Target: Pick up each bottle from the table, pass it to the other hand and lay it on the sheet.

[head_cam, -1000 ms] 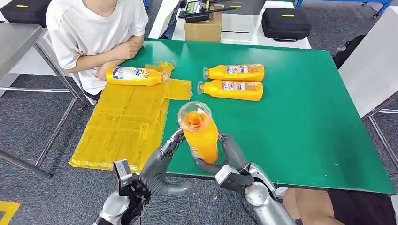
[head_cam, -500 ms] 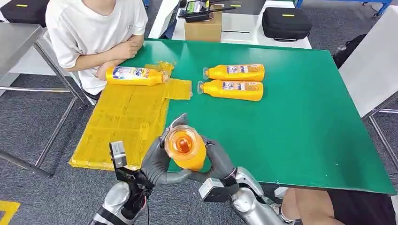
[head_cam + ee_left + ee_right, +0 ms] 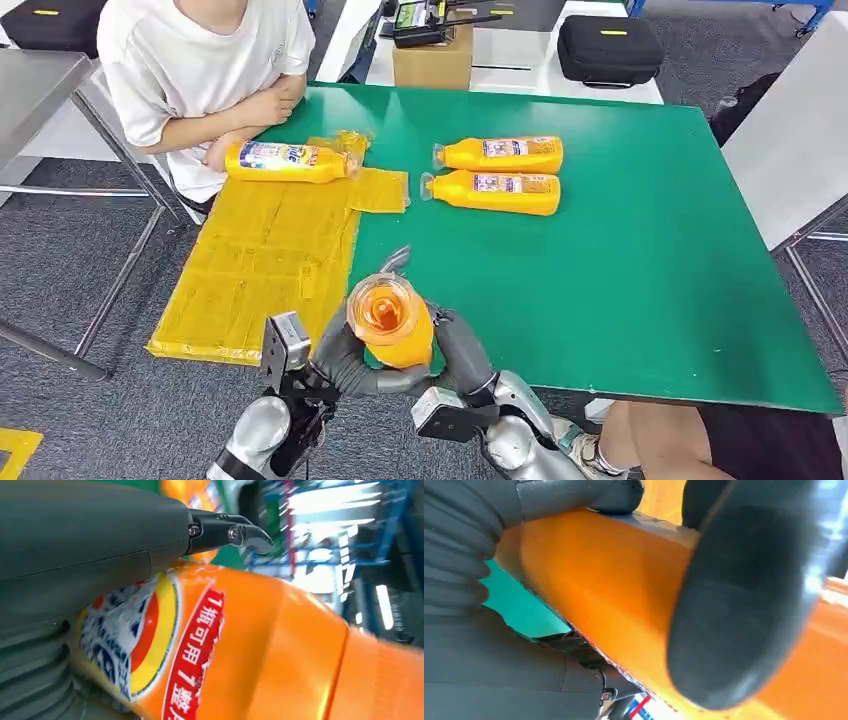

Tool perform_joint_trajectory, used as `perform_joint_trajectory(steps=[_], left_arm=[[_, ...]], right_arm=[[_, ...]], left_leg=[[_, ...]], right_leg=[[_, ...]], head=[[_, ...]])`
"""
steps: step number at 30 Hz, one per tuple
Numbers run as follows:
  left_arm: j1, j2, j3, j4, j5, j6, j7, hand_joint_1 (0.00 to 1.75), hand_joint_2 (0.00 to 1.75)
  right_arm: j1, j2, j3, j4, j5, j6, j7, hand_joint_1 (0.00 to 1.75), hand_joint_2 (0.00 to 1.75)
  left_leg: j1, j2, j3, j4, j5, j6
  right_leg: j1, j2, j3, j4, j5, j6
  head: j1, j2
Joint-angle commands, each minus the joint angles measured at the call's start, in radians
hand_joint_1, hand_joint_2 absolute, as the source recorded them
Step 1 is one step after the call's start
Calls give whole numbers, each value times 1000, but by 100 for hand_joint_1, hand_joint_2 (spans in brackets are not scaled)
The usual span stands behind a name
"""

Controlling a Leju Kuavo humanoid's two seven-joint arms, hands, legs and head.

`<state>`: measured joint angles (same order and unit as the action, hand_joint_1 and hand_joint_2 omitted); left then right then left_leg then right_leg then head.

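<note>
Over the table's near edge, at seven o'clock from the two bottles [image 3: 492,173] still lying on the green table [image 3: 640,260], I see the held bottle [image 3: 392,322] upright, cap towards the camera, grasped by my right hand, my left hand [image 3: 340,357] still open around it. My left hand is nearer the yellow sheet [image 3: 262,262] at ten o'clock, where one bottle [image 3: 287,161] already lies on its side

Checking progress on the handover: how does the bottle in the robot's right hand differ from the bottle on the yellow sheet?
The held bottle is upright, cap end toward the camera; the sheet bottle lies on its side. The held bottle is off the table, gripped by the right hand only; the sheet bottle rests untouched on the sheet. Both are orange with a printed label.
</note>
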<state>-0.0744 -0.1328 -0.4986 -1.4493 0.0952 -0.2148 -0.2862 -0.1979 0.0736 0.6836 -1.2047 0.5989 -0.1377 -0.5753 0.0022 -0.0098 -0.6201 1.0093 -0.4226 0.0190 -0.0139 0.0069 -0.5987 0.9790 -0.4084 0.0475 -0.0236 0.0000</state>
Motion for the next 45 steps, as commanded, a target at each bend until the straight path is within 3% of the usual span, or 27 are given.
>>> perform_joint_trajectory(steps=[1, 3, 6, 8, 9, 10, 14, 15, 16, 18, 30, 33, 34, 41, 45], left_arm=[[21, 16, -66, 5, -7, 41, 19, 7, 175], [24, 15, -69, 0, -9, 43, 20, 9, 175], [28, 26, -78, -15, -15, 28, 20, 28, 175], [33, 25, -72, -15, -6, 22, 29, 148, 175], [42, 26, -64, -8, 37, 0, 65, 168, 175], [44, 28, -64, -3, 52, -9, 75, 175, 175], [44, 36, -66, 29, 115, -33, 105, 175, 175], [44, 31, -60, 37, 157, -43, 116, 175, 175], [46, 27, -56, 41, 183, -43, 124, 175, 175], [51, 9, -42, 65, 257, -31, 170, 175, 175], [52, 6, -39, 68, 261, -20, 172, 175, 175], [64, -27, -17, 60, 293, 46, 174, 175, 175], [61, -25, -24, 51, 286, 73, 165, 175, 175], [-44, -73, 109, 56, 277, 353, 86, 175, 175], [-155, -55, 139, 167, 146, 499, 24, 175, 175]], right_arm=[[-24, 28, -21, 127, -32, -1, 44, 175, 175], [-24, 28, -22, 125, -33, 0, 44, 175, 175], [-31, 26, -23, 122, -26, 11, 65, 175, 175], [-38, 25, -17, 132, 2, -6, 82, 175, 175], [-42, 32, -15, 150, 11, -6, 96, 175, 175], [-44, 32, -12, 157, 21, -13, 99, 175, 175], [-54, 45, 1, 191, 25, -28, 96, 175, 175], [-56, 50, 0, 197, 18, -36, 91, 155, 175], [-54, 55, -1, 196, 6, -39, 87, 3, 175], [-41, 71, -11, 188, -12, -67, 79, 0, 175], [-38, 73, -14, 187, -16, -71, 80, 0, 175], [-7, 92, -40, 169, 3, -178, 82, 0, 175], [-1, 97, -39, 169, 13, -218, 80, 0, 0], [16, 112, -22, 98, 34, -422, 54, 0, 0], [-18, 115, 18, 131, 53, -487, 74, 0, 0]], left_leg=[[0, 1, 5, -1, -2, -1], [0, 1, 3, -1, -1, 0], [0, 0, 7, 0, -3, -1], [0, 2, 7, -1, -3, -1], [0, 2, 4, -1, -1, -1], [0, 2, 6, -1, -2, -1], [0, 2, 4, -1, -1, -1], [0, 3, 5, -1, -2, -1], [0, 3, 7, -1, -2, -1], [0, 3, 6, -1, -2, -1], [0, 2, 6, -1, -2, -1], [0, 2, 5, -1, -2, -1], [0, 1, 3, -1, -1, -1], [0, 1, 3, 1, -2, -1], [0, 0, 2, 0, 0, -1]], right_leg=[[0, 0, 5, -1, -1, -1], [0, 0, 2, -1, -1, -1], [1, -1, 7, 0, -3, -2], [1, 1, 7, -1, -3, -2], [0, 1, 3, -1, -1, -1], [1, 1, 5, -1, -1, -2], [0, 1, 3, -1, -1, -1], [0, 2, 4, -1, -1, -2], [0, 2, 6, -1, -2, -2], [0, 1, 5, -1, -2, -2], [0, 0, 5, -1, -2, -2], [0, 1, 5, 0, -2, -2], [0, 0, 3, -1, -1, -1], [1, -1, 3, 1, -2, -2], [1, -1, 2, 0, 0, -2]], head=[[0, 0], [0, 0], [0, 0], [0, 0], [0, 0], [-1, 0], [0, 0], [0, 0], [0, 0], [0, 0], [0, 0], [0, 0], [0, 0], [0, 0], [0, 0]])
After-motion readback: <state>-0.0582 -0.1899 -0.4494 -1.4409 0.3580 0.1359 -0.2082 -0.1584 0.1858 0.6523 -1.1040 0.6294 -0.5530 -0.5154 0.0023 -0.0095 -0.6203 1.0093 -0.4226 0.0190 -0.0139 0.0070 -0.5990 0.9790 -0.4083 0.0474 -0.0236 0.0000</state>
